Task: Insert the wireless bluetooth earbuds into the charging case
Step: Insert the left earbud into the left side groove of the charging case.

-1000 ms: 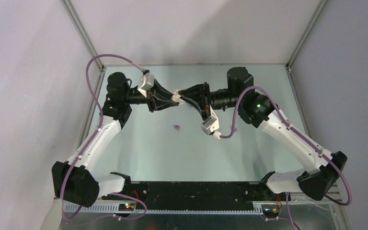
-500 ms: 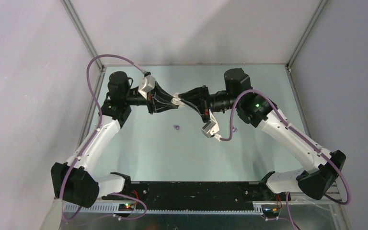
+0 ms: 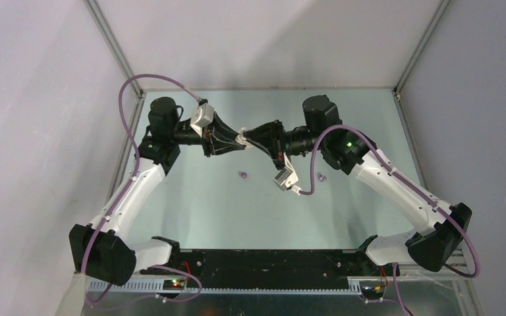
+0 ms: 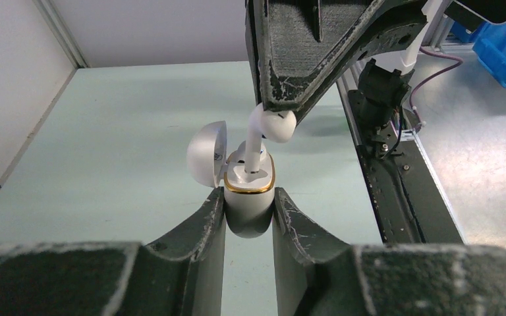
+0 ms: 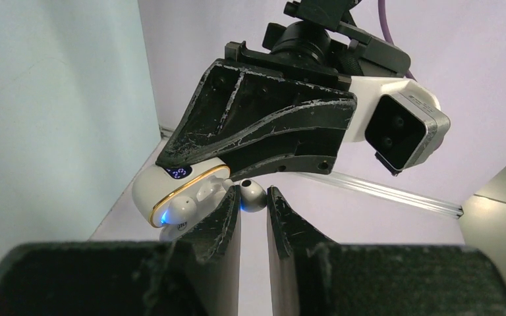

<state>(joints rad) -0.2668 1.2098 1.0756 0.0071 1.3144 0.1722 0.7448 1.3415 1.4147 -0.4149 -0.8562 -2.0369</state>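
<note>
My left gripper (image 4: 249, 205) is shut on a white charging case (image 4: 249, 191) with a gold rim, whose lid (image 4: 205, 151) stands open to the left. My right gripper (image 5: 253, 197) is shut on the head of a white earbud (image 5: 253, 195). That earbud (image 4: 270, 122) has its stem down in one socket of the case. Another white earbud (image 5: 184, 205) sits in the case (image 5: 151, 191) beside it, glowing blue. In the top view the two grippers meet above the far middle of the table, the left gripper (image 3: 237, 139) facing the right gripper (image 3: 255, 135).
Two small purple things lie loose on the pale green table (image 3: 204, 204): one purple thing (image 3: 242, 175) near the middle, the other purple thing (image 3: 321, 176) to the right under the right arm's cable. Metal frame posts rise at the back corners.
The right arm has shifted a little left and its gripper has sunk a little. The right purple thing has come more fully into sight. The left arm has hardly moved.
</note>
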